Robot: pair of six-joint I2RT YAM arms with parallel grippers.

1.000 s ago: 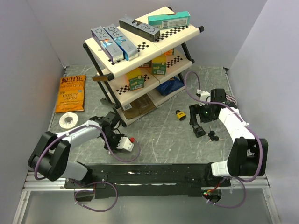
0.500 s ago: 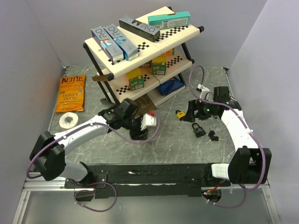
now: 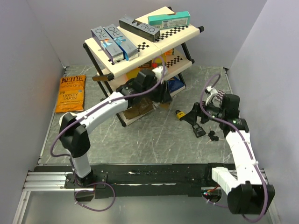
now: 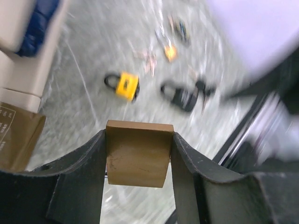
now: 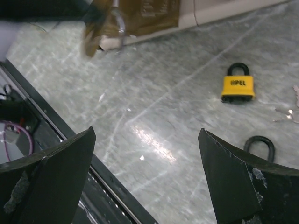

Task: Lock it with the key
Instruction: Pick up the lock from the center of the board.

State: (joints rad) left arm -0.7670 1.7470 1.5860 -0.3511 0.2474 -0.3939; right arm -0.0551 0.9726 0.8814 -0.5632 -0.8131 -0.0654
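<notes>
- My left fingers (image 3: pixel 162 97) are closed narrow on a tan rectangular block (image 4: pixel 138 152). It sits squarely between them, touching both inner faces.
- They hang just in front of the cream three-tier rack with checkered edging (image 3: pixel 140 49), which stands at the middle of the table's far edge.
- My right fingers (image 3: pixel 193 116) are spread wide with nothing between them, high over the grey marbled table (image 3: pixel 154 137) toward its right edge.
- The yellow padlock with a black shackle (image 3: pixel 179 114) lies flat on the table right of centre. It is just beside my right fingers, on the side away from the right edge.
- In the right wrist view that yellow padlock (image 5: pixel 238 87) lies out beyond the tips, ahead of the right-hand finger and not inside the gap.
- In the left wrist view it lies (image 4: pixel 126 86) well past the held block, out in the open.
- A black padlock (image 3: pixel 199 131) lies just nearer the near edge than my right fingers. Only its shackle (image 5: pixel 259 145) shows in the right wrist view, close to the right-hand finger.
- The small black-headed keys (image 3: pixel 213 136) lie on the table just beside the black padlock, on its right-edge side and apart from both pairs of fingers.
</notes>
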